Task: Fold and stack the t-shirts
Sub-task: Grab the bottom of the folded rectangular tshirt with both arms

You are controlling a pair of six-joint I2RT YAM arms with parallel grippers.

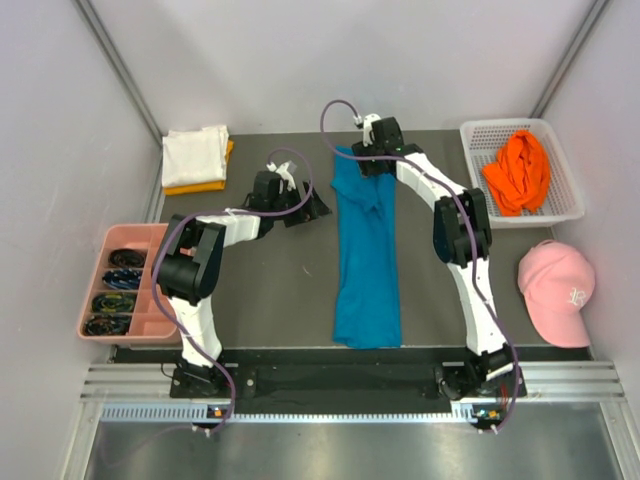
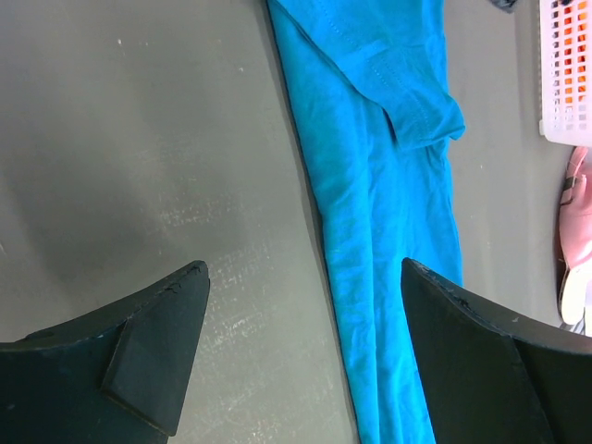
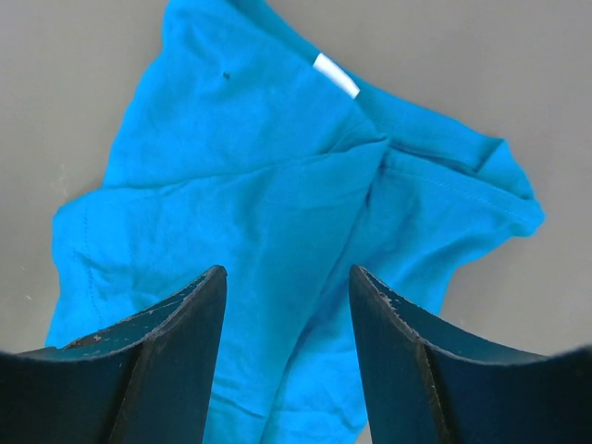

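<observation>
The teal-blue t-shirt (image 1: 367, 250) lies on the bench (image 1: 270, 290) as a long narrow strip running from the far side toward the arm bases, between the two arms. The right gripper (image 3: 287, 273) is positioned over the far, collar end of this shirt with its jaws partly apart and no cloth clamped between them. The left gripper (image 2: 302, 265) stands wide open and empty over bare bench just beside the shirt's left edge.
</observation>
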